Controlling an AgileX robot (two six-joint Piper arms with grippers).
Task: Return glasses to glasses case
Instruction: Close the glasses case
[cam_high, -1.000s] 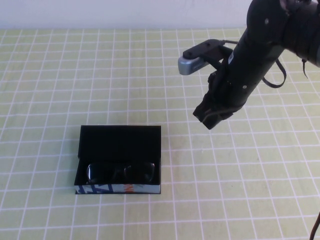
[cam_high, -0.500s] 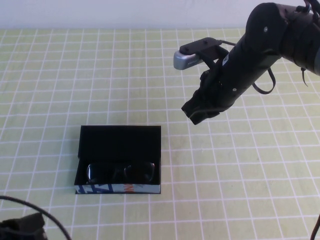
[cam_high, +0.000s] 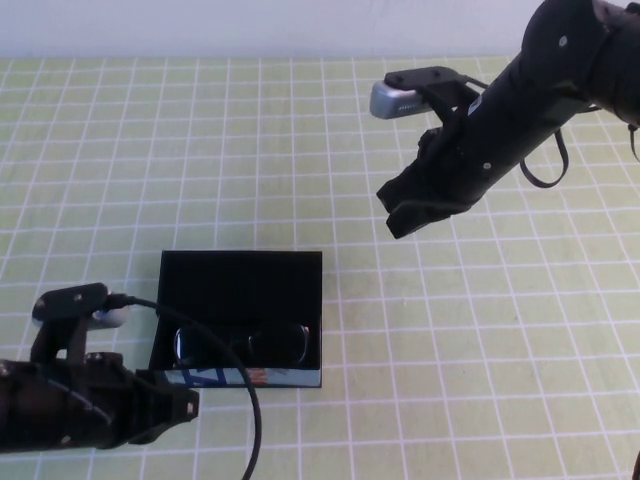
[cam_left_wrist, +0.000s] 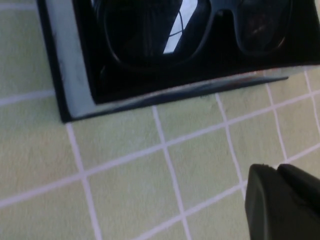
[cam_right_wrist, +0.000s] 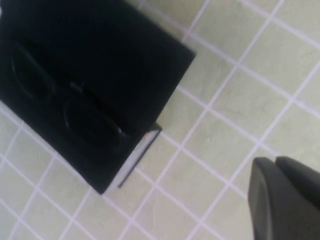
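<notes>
1. On the green-gridded worktop (cam_high: 120, 150), the glasses case (cam_high: 240, 285) sits lid open, at the near left.
2. Glasses (cam_high: 240, 345) lie inside the case, lenses toward the patterned front wall.
3. Right gripper (cam_high: 405, 215) hangs above the worktop, well apart from the case to the far right, fingers closed together, holding nothing.
4. Left gripper (cam_high: 180, 405) is low at the case's front-left corner, just beside it; its fingers look pressed together, holding nothing.
</notes>
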